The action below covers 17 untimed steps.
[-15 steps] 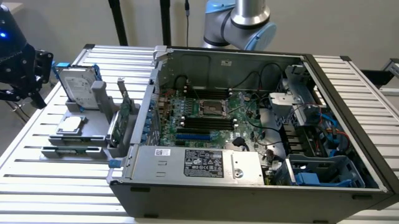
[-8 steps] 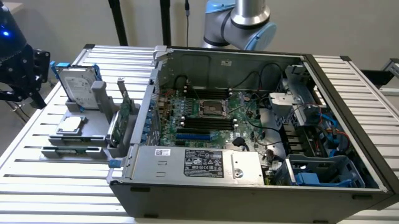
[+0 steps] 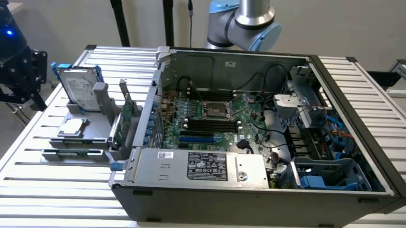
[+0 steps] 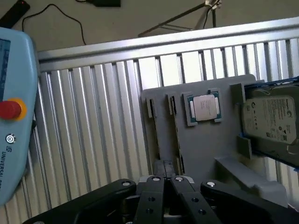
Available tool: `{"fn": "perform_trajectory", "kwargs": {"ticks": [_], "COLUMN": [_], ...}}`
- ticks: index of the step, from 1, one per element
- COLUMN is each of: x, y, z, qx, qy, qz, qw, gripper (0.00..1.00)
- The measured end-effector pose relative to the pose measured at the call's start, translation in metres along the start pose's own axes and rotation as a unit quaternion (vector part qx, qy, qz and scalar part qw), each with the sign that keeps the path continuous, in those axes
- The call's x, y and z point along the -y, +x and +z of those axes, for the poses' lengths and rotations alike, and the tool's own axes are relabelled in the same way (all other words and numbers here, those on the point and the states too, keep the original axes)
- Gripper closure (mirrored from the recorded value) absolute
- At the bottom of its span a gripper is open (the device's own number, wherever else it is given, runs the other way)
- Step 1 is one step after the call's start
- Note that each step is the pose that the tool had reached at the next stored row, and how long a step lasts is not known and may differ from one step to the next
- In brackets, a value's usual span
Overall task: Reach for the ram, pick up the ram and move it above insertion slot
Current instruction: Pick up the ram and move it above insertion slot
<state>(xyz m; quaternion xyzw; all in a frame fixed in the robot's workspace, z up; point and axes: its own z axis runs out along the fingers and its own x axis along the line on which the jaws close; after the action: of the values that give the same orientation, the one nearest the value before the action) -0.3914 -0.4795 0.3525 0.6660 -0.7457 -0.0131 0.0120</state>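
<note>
Step in hand: reach. The black pincer [image 4: 163, 164] hangs clenched and empty over the grey slotted plastic holder [image 4: 205, 144], which sits at 9 o'clock of the open grey metal computer case [image 3: 254, 190] in the exterior view. The ram [image 4: 176, 135], a long narrow stick seen edge-on as a dark strip, stands in a holder slot near the pincer tips. Grasping likely requires parted jaws squared across its thin edge.

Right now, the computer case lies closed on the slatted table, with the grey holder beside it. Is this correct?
Not fully. The computer case lies open, not closed: the exterior view shows its motherboard inside. It does lie on the slatted table, with the grey holder beside it.
</note>
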Motion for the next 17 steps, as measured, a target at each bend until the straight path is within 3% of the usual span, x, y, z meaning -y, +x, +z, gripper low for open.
{"fn": "perform_trajectory", "kwargs": {"ticks": [4, 9, 14, 17], "x": [0.0000, 0.0000, 0.0000, -0.0001], "y": [0.0000, 0.0000, -0.0001, -0.0006], "z": [0.0000, 0.0001, 0.0001, 0.0001], "qx": [-0.0013, -0.0027, -0.0027, -0.0027], "qy": [0.0003, 0.0011, 0.0011, 0.0011], "qz": [-0.037, -0.078, -0.080, -0.080], "qw": [0.9993, 0.9969, 0.9968, 0.9968], "gripper": [0.89, 0.89, 0.88, 0.76]}}
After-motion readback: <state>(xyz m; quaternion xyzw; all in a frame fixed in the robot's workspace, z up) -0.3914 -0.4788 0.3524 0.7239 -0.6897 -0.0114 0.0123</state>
